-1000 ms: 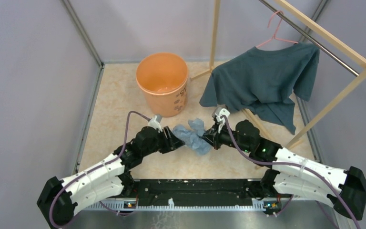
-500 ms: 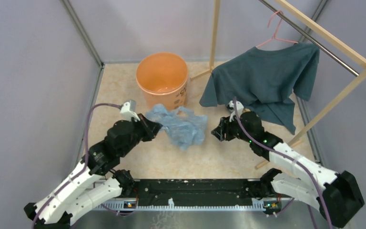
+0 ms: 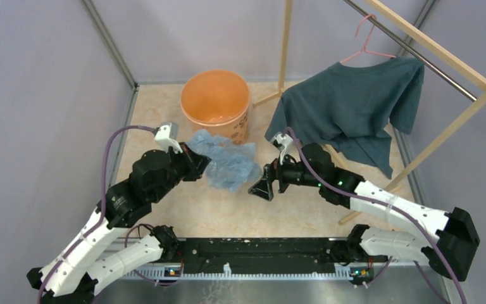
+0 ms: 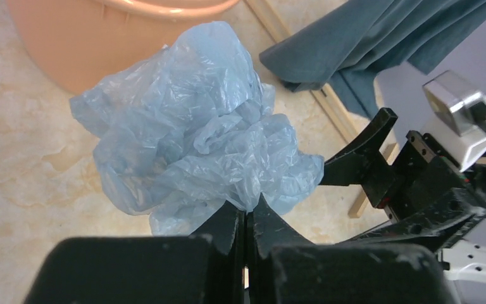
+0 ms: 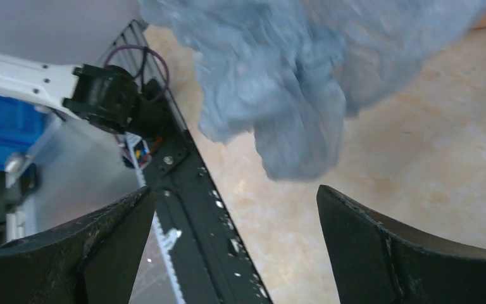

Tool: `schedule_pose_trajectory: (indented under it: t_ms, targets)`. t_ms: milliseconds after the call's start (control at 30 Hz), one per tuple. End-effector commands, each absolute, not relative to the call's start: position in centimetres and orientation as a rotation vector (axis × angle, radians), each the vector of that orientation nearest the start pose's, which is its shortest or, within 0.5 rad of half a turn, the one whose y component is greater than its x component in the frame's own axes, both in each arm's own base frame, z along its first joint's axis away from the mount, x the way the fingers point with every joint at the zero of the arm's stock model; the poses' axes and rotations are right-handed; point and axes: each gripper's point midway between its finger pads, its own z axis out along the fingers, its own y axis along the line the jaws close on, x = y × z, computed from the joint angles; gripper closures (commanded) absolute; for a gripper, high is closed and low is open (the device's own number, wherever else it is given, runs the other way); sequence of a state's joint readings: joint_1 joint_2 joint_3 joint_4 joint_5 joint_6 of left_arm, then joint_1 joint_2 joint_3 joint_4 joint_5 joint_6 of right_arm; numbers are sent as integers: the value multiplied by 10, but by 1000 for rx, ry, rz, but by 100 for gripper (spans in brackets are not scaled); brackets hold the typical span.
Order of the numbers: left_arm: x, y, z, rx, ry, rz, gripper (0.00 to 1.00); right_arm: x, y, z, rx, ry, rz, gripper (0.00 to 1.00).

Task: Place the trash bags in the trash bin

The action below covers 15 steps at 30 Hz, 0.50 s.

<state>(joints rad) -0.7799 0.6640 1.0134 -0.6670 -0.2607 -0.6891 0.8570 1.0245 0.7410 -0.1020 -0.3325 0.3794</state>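
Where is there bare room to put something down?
Bare tabletop lies between the orange bucket and the left wall, and just beyond the black base bar. Crowded: on the bucket's near side, where the blue bag, held by the left end effector, faces the open right end effector.

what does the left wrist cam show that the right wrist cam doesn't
Only the left wrist view: the orange trash bin behind the bag, the teal T-shirt, and the left gripper shut on the trash bag. Only the right wrist view: the black rail at the table's near edge. Both: the right gripper, open wide and holding nothing, the pale blue bag, sharp in the left view and blurred in the right, and the beige tabletop.
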Motion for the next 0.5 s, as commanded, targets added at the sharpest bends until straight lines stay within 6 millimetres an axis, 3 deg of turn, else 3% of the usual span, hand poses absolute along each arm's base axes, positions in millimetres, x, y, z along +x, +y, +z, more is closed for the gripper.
schedule_pose_trajectory:
  t_ms: [0, 167, 267, 300, 367, 467]
  targets:
    - [192, -174, 303, -40, 1963, -780, 100, 171, 338, 237, -525, 1909, 1325, 1]
    - [186, -185, 303, -14, 1969, -854, 100, 208, 335, 209, -235, 1998, 1248, 3]
    - [182, -188, 300, -6, 1983, -883, 100, 227, 333, 212, -207, 1914, 1330, 23]
    - [180, -187, 299, -10, 1987, -890, 100, 235, 330, 208, -176, 1916, 1335, 32]
    - [176, -187, 297, -17, 1991, -911, 100, 246, 326, 197, -150, 1930, 1337, 71]
    - [169, -185, 298, -22, 1980, -949, 100, 257, 319, 180, -173, 1964, 1305, 98]
